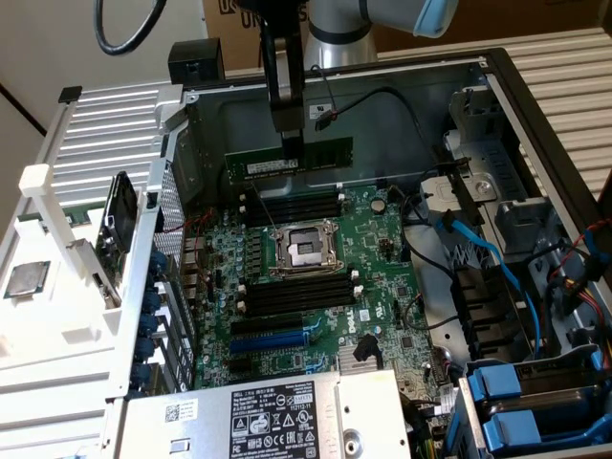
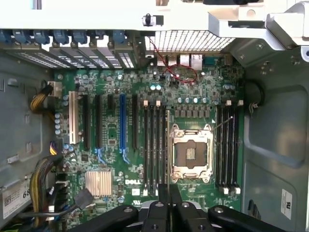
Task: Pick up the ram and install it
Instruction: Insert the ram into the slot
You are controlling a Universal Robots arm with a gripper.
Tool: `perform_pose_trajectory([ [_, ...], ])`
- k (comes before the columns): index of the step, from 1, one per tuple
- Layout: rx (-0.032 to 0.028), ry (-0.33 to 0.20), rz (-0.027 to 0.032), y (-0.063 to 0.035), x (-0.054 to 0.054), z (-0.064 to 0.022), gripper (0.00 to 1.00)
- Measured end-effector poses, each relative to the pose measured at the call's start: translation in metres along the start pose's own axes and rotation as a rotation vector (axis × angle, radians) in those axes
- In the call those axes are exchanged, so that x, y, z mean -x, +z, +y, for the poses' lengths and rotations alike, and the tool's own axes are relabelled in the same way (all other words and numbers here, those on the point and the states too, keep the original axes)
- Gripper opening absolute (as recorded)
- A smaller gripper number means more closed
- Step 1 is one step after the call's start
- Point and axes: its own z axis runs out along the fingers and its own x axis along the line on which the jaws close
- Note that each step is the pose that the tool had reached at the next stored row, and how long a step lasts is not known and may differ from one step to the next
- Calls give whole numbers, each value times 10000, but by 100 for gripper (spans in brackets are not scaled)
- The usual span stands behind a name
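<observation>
In the exterior view the gripper (image 1: 292,142) reaches down into the open case (image 1: 411,76), its fingers clamped on the ram (image 1: 325,159) near the stick's middle. The ram hangs level and on edge at the far side of the board (image 1: 382,258), above the far slots (image 1: 292,204) and beyond the socket (image 1: 304,249). It looks clear of them, not seated. The near slots (image 1: 296,292) lie on the socket's other side.

In the wrist view the gripper (image 2: 169,203) looks straight down on the board (image 2: 145,82), its fingers close together. The socket (image 2: 190,152) sits between two banks of black slots, with a blue slot (image 2: 122,121) further off. A thin dark edge between the fingers may be the ram seen edge-on.
</observation>
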Motion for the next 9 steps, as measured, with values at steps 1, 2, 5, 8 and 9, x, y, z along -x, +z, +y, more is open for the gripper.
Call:
perform_pose_trajectory([
  [1, 0, 7, -18, 19, -1, 1, 12],
  [2, 0, 14, -33, 36, -2, 2, 12],
  [5, 0, 41, -61, 109, -7, 6, 12],
  [8, 1, 48, -102, 151, -51, 8, 12],
  [9, 2, 50, -126, 166, -70, 8, 12],
])
